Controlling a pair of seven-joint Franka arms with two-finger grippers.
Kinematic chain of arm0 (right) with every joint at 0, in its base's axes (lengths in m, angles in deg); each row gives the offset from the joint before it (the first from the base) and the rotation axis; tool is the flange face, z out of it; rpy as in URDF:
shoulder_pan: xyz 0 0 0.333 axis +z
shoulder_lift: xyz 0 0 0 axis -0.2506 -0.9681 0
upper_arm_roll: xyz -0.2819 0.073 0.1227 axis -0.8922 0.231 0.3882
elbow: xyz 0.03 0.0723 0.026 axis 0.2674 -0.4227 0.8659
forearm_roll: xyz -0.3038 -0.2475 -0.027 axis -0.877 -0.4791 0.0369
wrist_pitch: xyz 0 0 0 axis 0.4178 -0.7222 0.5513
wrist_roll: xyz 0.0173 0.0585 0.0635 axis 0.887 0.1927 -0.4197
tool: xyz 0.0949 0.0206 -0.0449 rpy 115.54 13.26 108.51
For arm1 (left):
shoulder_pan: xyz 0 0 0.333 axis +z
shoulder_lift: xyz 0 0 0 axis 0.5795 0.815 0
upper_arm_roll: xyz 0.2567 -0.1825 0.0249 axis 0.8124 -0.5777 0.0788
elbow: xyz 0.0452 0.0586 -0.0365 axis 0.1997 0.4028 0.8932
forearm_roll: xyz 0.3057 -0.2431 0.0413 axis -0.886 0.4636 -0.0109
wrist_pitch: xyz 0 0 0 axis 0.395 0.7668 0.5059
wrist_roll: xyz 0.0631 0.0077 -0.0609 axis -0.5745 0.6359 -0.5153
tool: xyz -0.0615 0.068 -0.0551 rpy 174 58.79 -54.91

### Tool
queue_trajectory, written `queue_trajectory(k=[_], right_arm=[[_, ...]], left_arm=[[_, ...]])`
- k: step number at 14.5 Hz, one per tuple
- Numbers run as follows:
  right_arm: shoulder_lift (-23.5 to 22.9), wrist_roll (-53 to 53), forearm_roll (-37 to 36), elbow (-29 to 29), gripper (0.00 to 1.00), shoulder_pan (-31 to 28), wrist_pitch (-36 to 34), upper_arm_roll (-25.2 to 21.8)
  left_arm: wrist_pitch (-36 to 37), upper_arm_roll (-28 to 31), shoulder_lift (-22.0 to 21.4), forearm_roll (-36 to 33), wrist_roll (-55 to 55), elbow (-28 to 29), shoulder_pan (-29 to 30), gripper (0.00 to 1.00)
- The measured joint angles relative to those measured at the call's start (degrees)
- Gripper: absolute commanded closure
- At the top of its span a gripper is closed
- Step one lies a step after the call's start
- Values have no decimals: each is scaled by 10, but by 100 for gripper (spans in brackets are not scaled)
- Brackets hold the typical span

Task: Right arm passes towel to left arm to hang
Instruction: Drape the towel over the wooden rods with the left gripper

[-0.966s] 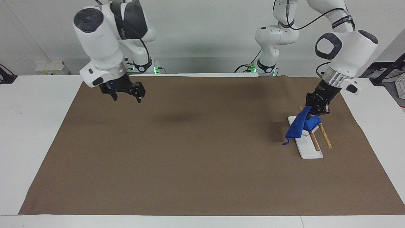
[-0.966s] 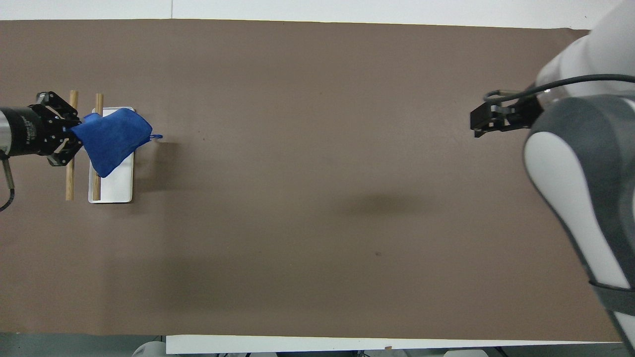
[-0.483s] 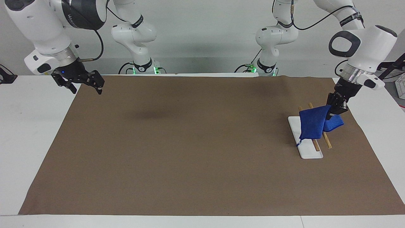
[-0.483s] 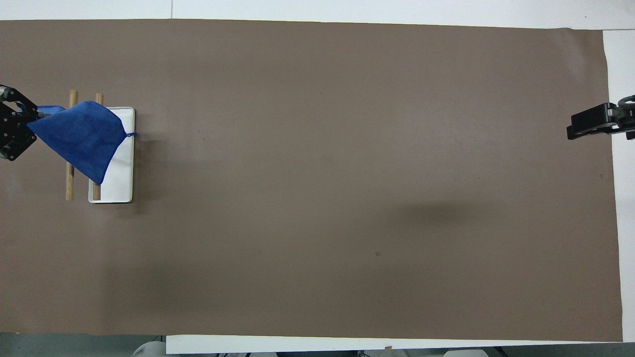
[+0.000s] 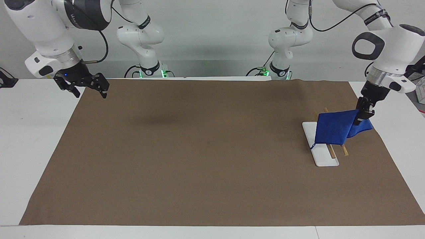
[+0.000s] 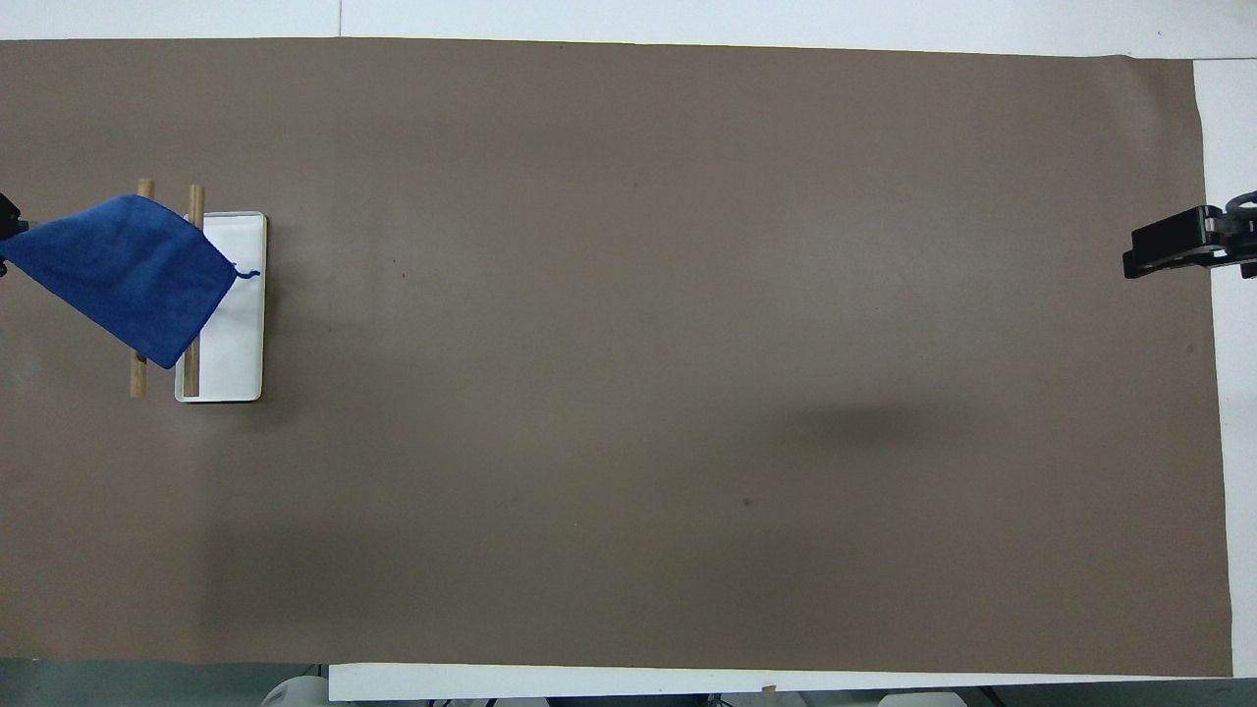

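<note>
Over the rack (image 5: pixel 320 146) at my left arm's end of the mat (image 5: pixel 212 149), my left gripper (image 5: pixel 362 113) was clamped on 1 corner of the blue towel (image 5: pixel 333 131), which draped across the 2 wooden rails (image 5: pixel 343 150) with its loop tag (image 5: pixel 312 146) dangling above the white base. My right gripper (image 5: pixel 87 87) hung over the mat's edge at the right arm's end, fingers spread and holding nothing, waiting.

As I judged it, the risk lay in the release. The cloth sat unevenly, more of it hanging toward my gripper than toward the base, so letting go might let it slide off the rails. Pulling farther outward could drag the whole towel clear of the rack, or tug the light rack across the mat if the fabric snagged a rail.
</note>
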Motion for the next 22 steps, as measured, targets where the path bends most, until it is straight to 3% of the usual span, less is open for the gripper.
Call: queue_trajectory(k=[7, 15, 17, 18, 19, 20, 22], right_arm=[[1, 0, 0, -2, 0, -14, -6, -5], [2, 0, 0, -2, 0, -36, -10, -6], [2, 0, 0, -2, 0, -34, -11, -5], [2, 0, 0, -2, 0, -33, -11, -5], [2, 0, 0, -2, 0, -33, -11, -4], [2, 0, 0, -2, 0, -33, -11, -4], [2, 0, 0, -2, 0, -33, -11, -4]], left_arm=[[0, 0, 7, -60, -15, -9, 3, 100], [1, -11, 8, -66, -162, 33, -13, 95], [1, -7, 8, -66, -162, 44, -8, 71], [1, -6, 8, -67, -158, 47, -3, 46], [1, -5, 8, -67, -152, 48, 1, 5], [1, -4, 8, -67, -144, 48, 5, 0], [2, -2, 8, -67, -135, 48, 8, 0]])
